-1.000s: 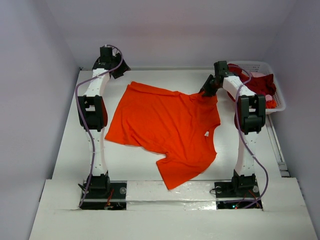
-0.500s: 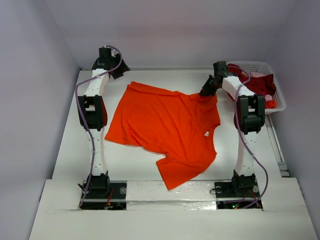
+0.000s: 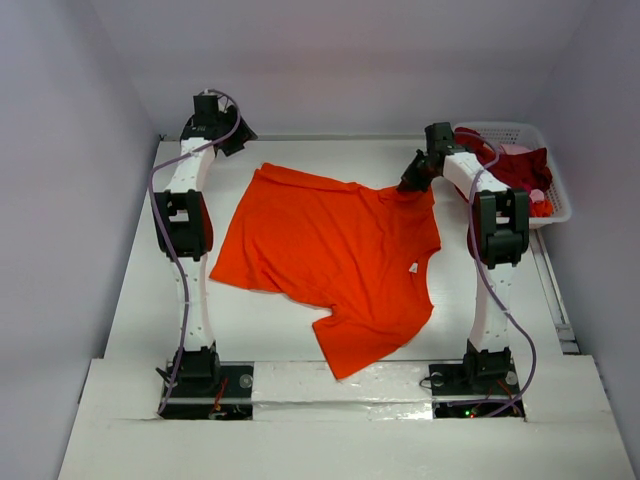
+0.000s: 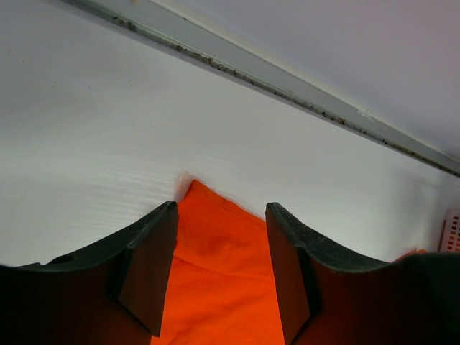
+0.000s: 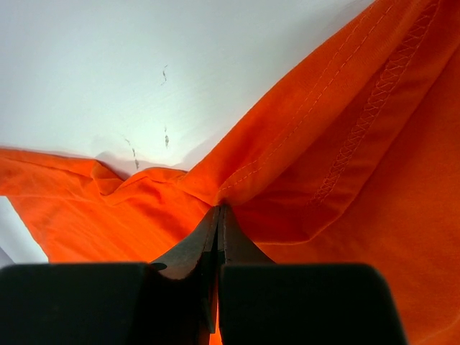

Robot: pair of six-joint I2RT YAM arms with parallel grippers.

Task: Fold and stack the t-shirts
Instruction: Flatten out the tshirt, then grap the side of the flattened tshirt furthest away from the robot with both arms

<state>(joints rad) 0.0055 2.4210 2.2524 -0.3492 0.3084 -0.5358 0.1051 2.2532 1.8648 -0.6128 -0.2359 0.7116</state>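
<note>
Two hands are sitting at the far side of the bench (image 3: 260, 330), where the orange t-shirt (image 3: 330, 255) is lying spread flat, unmoved. Since a second ago, the right hand (image 5: 218, 215) is finishing its closing and is now pinching a fold at the shirt's far right edge. The left hand (image 4: 221, 215) is hanging half open near the far left corner, gripping nothing. Beside the right arm, the white basket (image 3: 560, 205) is holding dark red t-shirts (image 3: 520, 168).

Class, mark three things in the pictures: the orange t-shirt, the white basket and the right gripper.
orange t-shirt (image 3: 330, 255): top external view, middle of its body.
white lattice basket (image 3: 515, 128): top external view, far rim.
right gripper (image 5: 218, 214): right wrist view, shut fingertips pinching the cloth.
</note>
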